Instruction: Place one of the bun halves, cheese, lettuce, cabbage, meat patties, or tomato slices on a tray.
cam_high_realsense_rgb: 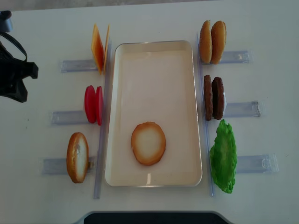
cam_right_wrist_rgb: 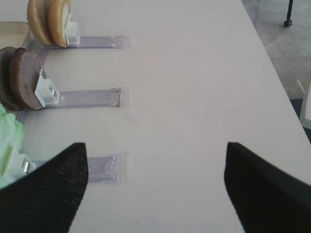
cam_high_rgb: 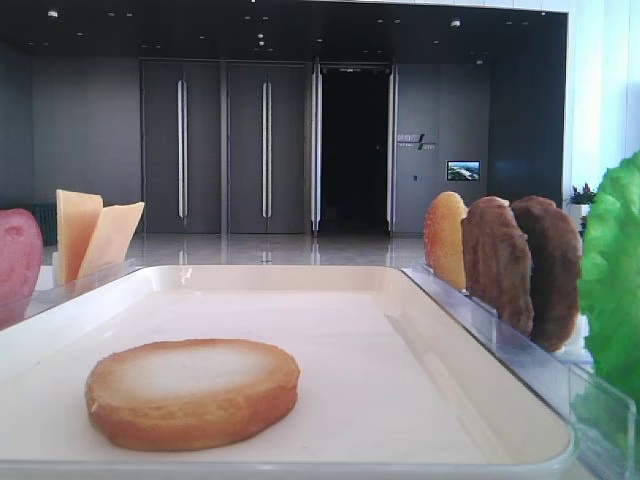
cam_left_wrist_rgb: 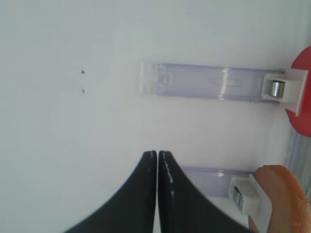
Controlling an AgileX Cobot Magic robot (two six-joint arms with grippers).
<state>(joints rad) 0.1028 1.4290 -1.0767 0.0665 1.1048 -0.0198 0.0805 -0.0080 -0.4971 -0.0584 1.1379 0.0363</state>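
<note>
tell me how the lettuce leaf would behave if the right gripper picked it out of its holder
The lettuce is broad, thin and frilly, so it probably flexes or flops when pinched at one edge. It looks light for its size. Its crinkled rim may snag the clear holder, which is likely to shift.

The tray (cam_high_realsense_rgb: 154,51) lies in the middle of the table (cam_high_realsense_rgb: 261,23), and one bun half (cam_high_realsense_rgb: 148,143) lies flat in its near part. Left of the tray, from far to near, stand the cheese slices (cam_high_realsense_rgb: 99,47), the tomato slices (cam_high_realsense_rgb: 93,104) and another bun half (cam_high_realsense_rgb: 77,157), each upright in a clear holder (cam_high_realsense_rgb: 67,117). Right of the tray, in the same order, stand two bun halves (cam_high_realsense_rgb: 212,41), the meat patties (cam_high_realsense_rgb: 213,97) and the lettuce (cam_high_realsense_rgb: 224,157).
</note>
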